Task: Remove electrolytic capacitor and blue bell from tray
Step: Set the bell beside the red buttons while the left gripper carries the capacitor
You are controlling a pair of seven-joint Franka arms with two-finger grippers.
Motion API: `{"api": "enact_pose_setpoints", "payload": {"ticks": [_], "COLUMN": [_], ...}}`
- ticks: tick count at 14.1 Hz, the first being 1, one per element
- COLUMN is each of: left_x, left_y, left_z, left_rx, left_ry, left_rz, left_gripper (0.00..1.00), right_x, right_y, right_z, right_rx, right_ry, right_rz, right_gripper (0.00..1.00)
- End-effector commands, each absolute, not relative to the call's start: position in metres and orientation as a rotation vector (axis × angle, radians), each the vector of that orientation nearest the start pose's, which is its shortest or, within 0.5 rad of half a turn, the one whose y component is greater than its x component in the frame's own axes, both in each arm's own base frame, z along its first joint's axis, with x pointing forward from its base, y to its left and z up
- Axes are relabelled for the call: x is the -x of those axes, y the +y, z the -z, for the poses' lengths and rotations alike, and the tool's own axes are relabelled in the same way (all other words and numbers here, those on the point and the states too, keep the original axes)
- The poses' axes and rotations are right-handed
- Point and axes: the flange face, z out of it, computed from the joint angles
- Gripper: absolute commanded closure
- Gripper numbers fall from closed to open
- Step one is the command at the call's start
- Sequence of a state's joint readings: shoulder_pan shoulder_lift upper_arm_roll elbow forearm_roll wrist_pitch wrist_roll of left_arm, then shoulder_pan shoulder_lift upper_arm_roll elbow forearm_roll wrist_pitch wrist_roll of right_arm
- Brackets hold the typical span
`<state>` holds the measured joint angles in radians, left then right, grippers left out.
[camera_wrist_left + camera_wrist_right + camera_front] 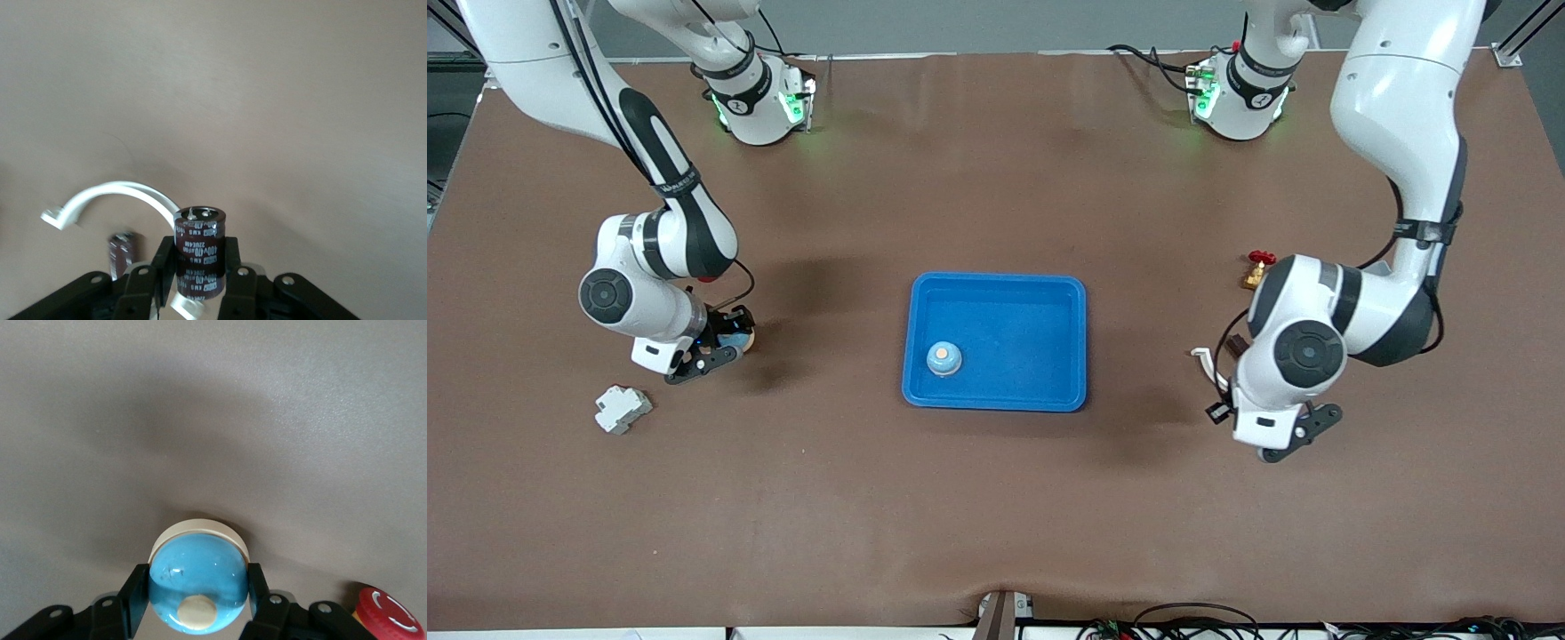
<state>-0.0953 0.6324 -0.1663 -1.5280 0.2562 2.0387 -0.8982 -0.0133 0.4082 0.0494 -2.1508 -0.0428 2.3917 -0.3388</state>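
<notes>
My right gripper [729, 345] is shut on a blue bell [199, 580] with a cream base and button, low over the table toward the right arm's end; the bell [741, 340] peeks out under the hand in the front view. Between the black fingers [162, 263] of my left gripper [199, 267] stands a dark brown capacitor [199, 241] with white print, upright and gripped by its sides. That left gripper [1220, 411] hangs over the table at the left arm's end, and the wrist hides the capacitor in the front view.
A blue tray [996, 277] sits mid-table with a second blue bell [943, 358] inside. A white curved clip [107, 198] and a small dark part [121, 252] lie near the left gripper. Also about: a red-handled brass valve [1258, 267], a white block [623, 409], a red button [387, 613].
</notes>
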Motion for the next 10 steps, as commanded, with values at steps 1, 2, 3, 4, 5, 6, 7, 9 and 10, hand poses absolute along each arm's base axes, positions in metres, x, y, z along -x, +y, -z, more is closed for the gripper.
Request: {"api": "enact_pose_setpoints", "payload": {"ticks": [1,2,3,4,5,6,7,9,10], "left_x": [-0.681,-0.684,-0.687,-0.690,-0.692,-0.693,-0.693,-0.693,-0.693], "left_y": [-0.120,-0.112,-0.107,-0.097,-0.094,-0.093,-0.093,-0.094,-0.091], "left_z": [-0.274,-0.266,-0.256,-0.250,-0.246,-0.243,-0.238,-0.224,-0.216], "left_rx": [2.896,2.908,2.922,2.932,2.944,2.953,2.957,2.963,2.961], "left_ry": [-0.750,-0.736,-0.722,-0.723,-0.712,-0.696,-0.684,-0.671,-0.672], "left_rz": [-0.035,-0.026,-0.020,-0.008,0.005,0.013,0.007,-0.002,-0.007], "left_gripper": [1.00,1.00,1.00,1.00,1.00,1.00,1.00,1.00,1.00], "right_x": [-0.556,-0.556,-0.556,-0.557,-0.562,-0.565,-0.573,-0.589,-0.594], "right_y": [0.016,0.016,0.013,0.009,0.009,0.010,0.010,0.017,0.021], "right_z": [-0.197,-0.197,-0.199,-0.203,-0.209,-0.218,-0.234,-0.265,-0.277], "right_rx": [3.052,3.052,3.054,3.058,3.062,3.058,3.049,3.027,3.027], "right_ry": [-0.648,-0.648,-0.638,-0.627,-0.620,-0.608,-0.584,-0.545,-0.502], "right_rz": [-0.260,-0.260,-0.260,-0.253,-0.239,-0.271,-0.324,-0.406,-0.426], "right_gripper": [0.00,0.00,0.00,0.00,0.00,0.00,0.00,0.00,0.00]}}
